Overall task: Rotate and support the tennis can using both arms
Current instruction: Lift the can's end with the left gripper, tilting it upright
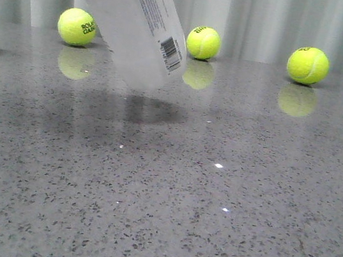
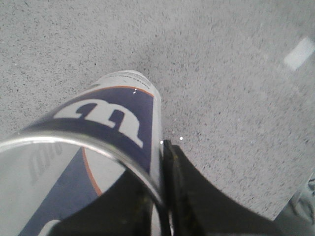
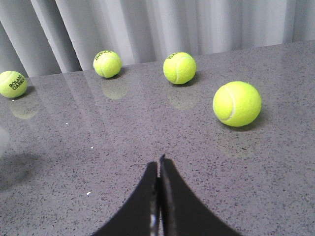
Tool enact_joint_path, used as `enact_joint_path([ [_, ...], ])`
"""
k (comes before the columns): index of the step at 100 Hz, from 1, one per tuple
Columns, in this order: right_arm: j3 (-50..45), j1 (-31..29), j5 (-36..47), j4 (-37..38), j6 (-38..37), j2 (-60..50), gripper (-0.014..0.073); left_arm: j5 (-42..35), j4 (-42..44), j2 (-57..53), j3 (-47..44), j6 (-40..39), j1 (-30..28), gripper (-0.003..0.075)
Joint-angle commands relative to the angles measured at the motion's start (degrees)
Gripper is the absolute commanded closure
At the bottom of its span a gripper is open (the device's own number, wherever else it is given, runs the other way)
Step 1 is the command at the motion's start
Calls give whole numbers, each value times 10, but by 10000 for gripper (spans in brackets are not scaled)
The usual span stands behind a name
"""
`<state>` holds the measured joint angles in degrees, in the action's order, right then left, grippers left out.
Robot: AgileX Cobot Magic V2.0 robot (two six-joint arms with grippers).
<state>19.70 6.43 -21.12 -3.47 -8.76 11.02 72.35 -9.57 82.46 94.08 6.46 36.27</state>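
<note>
Above the speckled grey stone tabletop [image 1: 225, 201], the long white plastic tennis can [image 1: 139, 23] hangs tilted, its lower end clear of the surface w/ a soft shadow beneath it. Front view shows a round green-and-orange emblem near the top edge, fine print along the side and a barcode near the lower end. Left wrist view shows the can's other face: a navy section w/ a white "W" logo, a thin orange stripe bordering a white patch, and a shiny metal rim at the near end. The black left gripper [image 2: 147, 216] is clamped on the can just behind that rim, one angular finger [image 2: 197, 196] pressed to its side. The black right gripper [image 3: 159, 196] hovers low over the table, well apart from the can, its tapering fingers pressed together on nothing. Yellow tennis balls dot the far side of the table before a pale pleated curtain [image 3: 172, 24]; one ball [image 1: 77, 26] sits behind the can, another [image 1: 308, 65] farther right.
</note>
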Motion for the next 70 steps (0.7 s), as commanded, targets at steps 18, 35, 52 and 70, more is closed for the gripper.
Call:
enact_joint_path([
  [18, 14, -2, 41, -2, 0, 4, 658, 7, 33, 4, 20, -12, 30, 741],
  [35, 14, -2, 41, -2, 0, 4, 658, 7, 29, 5, 20, -12, 30, 741],
  [52, 14, -2, 41, -2, 0, 4, 658, 7, 22, 5, 20, -13, 30, 740],
  [70, 14, -2, 41, -2, 0, 4, 658, 7, 15, 5, 20, -13, 24, 706],
])
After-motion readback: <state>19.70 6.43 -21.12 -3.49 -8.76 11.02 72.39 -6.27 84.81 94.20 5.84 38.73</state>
